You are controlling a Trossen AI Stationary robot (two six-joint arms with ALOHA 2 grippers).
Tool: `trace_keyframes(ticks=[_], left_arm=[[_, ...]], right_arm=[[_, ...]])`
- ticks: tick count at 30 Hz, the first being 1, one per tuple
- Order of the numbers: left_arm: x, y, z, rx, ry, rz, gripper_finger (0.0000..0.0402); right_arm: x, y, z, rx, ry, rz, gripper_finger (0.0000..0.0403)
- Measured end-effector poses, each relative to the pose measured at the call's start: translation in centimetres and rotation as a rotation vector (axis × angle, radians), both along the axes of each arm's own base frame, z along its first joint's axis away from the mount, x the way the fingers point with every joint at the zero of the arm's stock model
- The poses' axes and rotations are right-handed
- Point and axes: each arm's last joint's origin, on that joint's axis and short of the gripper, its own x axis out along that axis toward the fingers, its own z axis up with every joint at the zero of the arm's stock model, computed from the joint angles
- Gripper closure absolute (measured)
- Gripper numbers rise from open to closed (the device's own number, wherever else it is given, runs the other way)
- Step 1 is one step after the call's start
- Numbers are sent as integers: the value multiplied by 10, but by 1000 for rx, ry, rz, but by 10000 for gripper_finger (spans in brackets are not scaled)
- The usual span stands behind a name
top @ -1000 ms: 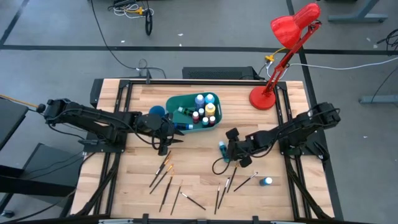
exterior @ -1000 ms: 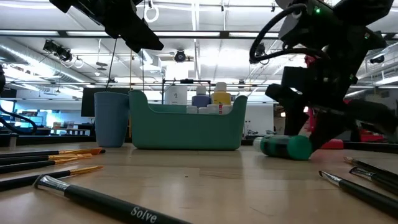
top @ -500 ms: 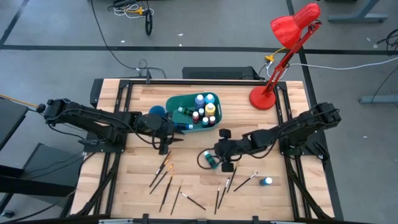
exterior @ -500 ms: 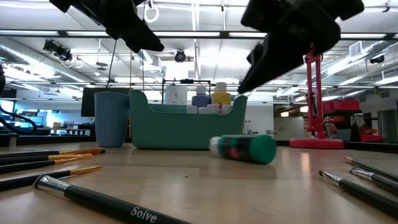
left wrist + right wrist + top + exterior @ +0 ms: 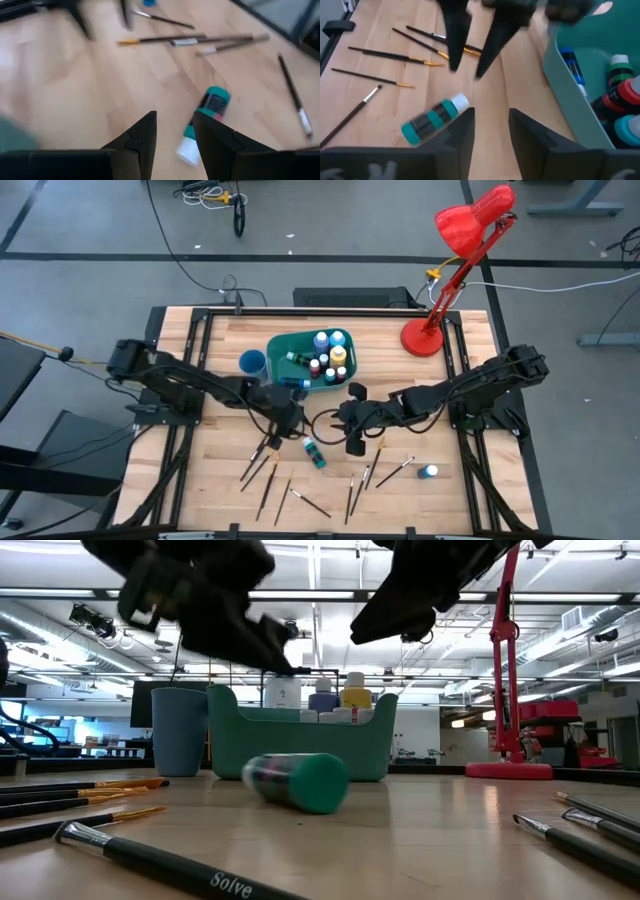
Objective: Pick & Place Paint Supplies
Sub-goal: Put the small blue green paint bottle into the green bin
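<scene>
Green paint bottle [image 5: 314, 452] lies loose between the empty, parted left pincer [image 5: 291, 423] and right pincer [image 5: 347, 423].

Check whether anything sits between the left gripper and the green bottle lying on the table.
Nothing visible does. The green bottle lies on bare wood just ahead of the left gripper, whose fingers are parted; the nearest brushes lie off to the side.
</scene>
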Motion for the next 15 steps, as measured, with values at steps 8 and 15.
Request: trace_keyframes(ticks=[8, 15], left_arm=[[9, -17, -63, -10, 185, -186, 264], [13, -19, -75, -44, 196, -196, 263]], right_arm=[[-1, 0, -2, -2, 22, -3, 296], [-2, -1, -2, -6, 30, -3, 300]])
